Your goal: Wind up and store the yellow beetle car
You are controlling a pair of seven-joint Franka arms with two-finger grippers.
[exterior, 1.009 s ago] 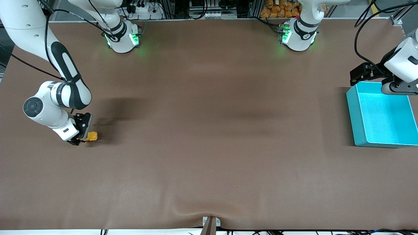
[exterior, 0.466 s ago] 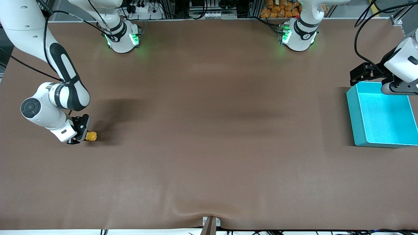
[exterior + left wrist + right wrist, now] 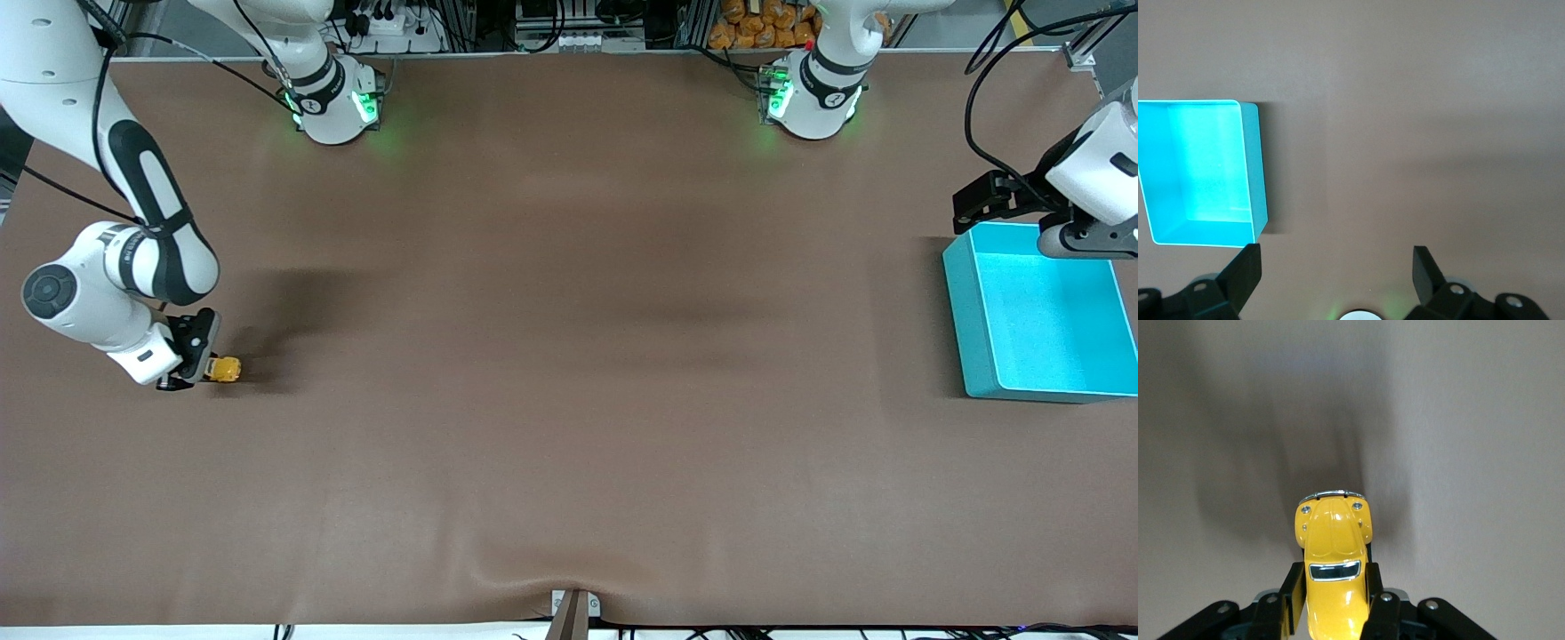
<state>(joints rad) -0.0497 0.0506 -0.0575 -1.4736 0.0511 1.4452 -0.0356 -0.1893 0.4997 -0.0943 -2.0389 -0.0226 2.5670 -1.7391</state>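
1. We've got the yellow beetle car (image 3: pixel 224 369) down at the right arm's end of the table (image 3: pixel 569 400), sitting low on the brown surface and well apart from the teal bin (image 3: pixel 978 329).
2. The right gripper (image 3: pixel 197 372) is clamped on it. In the right wrist view the yellow beetle car (image 3: pixel 1333 577) sits squeezed between the two black fingers (image 3: pixel 1293 600), one pressing each side of the body around the windscreen, so that's a proper grasp.
3. The rounded hood and chrome bumper stick out past the fingertips, pointing away from the wrist; the rest of the body runs back between the fingers toward the palm.
4. From the front view we can't say for sure whether the wheels touch the table or hover just above it. The shadow sits right next to the car, so it's very low either way.
5. The left gripper (image 3: pixel 1335 267) waits over the table just beside the teal bin (image 3: pixel 1255 167), at the left arm's end. Its fingers are spread wide with nothing between them.
6. The bin's inside looks bare.
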